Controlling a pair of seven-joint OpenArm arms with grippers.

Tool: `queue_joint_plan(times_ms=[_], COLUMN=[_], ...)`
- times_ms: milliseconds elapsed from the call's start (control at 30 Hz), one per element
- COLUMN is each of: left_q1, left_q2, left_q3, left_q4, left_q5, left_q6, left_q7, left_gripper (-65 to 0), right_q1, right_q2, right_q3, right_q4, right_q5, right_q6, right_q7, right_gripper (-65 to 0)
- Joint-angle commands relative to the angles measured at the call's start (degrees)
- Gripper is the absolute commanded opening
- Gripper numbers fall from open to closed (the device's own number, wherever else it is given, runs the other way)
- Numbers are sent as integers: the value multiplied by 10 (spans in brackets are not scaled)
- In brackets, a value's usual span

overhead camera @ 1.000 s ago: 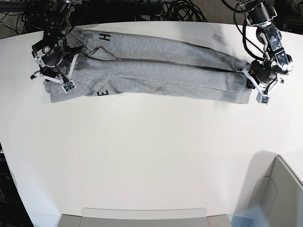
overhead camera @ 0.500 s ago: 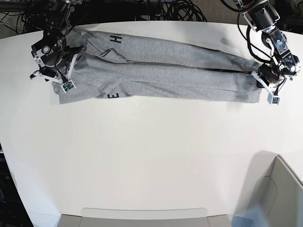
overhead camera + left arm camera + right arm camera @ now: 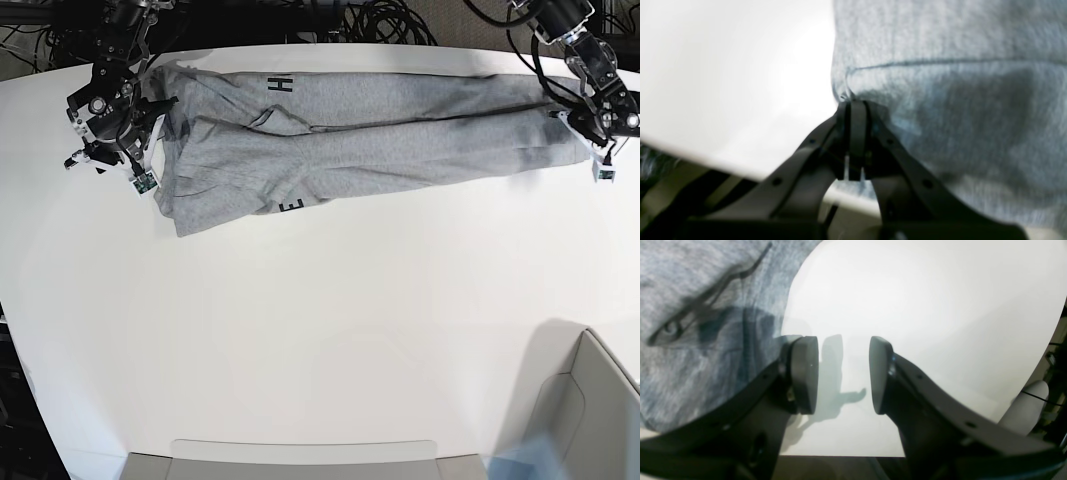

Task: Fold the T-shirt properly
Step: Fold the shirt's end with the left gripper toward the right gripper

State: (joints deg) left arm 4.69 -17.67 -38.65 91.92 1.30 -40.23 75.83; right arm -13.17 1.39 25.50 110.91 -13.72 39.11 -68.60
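The heather-grey T-shirt [image 3: 370, 130] lies stretched in a long, creased band along the counter's [image 3: 320, 330] twelve-o'clock edge, black letters peeking from its folds. The left gripper [image 3: 853, 110] pinches its three-o'clock end; the right gripper [image 3: 843, 373] gapes, holding nothing, at nine o'clock.

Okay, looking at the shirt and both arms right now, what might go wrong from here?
The left gripper is pinched shut on just a small bit of the T-shirt edge, so the cloth could slip out if it pulls.

The right gripper is open over bare table beside the shirt, holding nothing, so that end may drag or bunch.

The shirt lies near the table's far edge and could slide off.
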Motion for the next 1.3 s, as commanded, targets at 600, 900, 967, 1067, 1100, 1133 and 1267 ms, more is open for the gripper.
queue_joint_plan(times_ms=[600, 900, 967, 1067, 1100, 1133, 1267], left_q1=[35, 54, 52, 52, 52, 52, 43], left_q2=[110, 165, 173, 175, 176, 182, 201], left_q3=[107, 201, 216, 238, 244, 250, 274], left_q4=[243, 246, 246, 246, 246, 246, 247], left_q5=[4, 4, 4, 4, 4, 4, 4], left_q6=[2, 2, 2, 2, 2, 2, 2], left_q7=[42, 42, 42, 42, 42, 42, 42], left_gripper=[-650, -650, -650, -650, -650, -650, -650], right_q1=[17, 18, 18, 18, 21, 24, 25], right_q2=[-13, -13, -13, -13, -13, -13, -13], right_q3=[0, 0, 0, 0, 0, -1, -1], right_q4=[11, 10, 10, 10, 10, 10, 9], right_q5=[-6, -6, -6, -4, -4, -5, -5], right_q6=[9, 9, 9, 9, 9, 9, 9], right_q7=[2, 2, 2, 2, 2, 2, 2], right_gripper=[-398, -398, -398, -398, -398, -398, -398])
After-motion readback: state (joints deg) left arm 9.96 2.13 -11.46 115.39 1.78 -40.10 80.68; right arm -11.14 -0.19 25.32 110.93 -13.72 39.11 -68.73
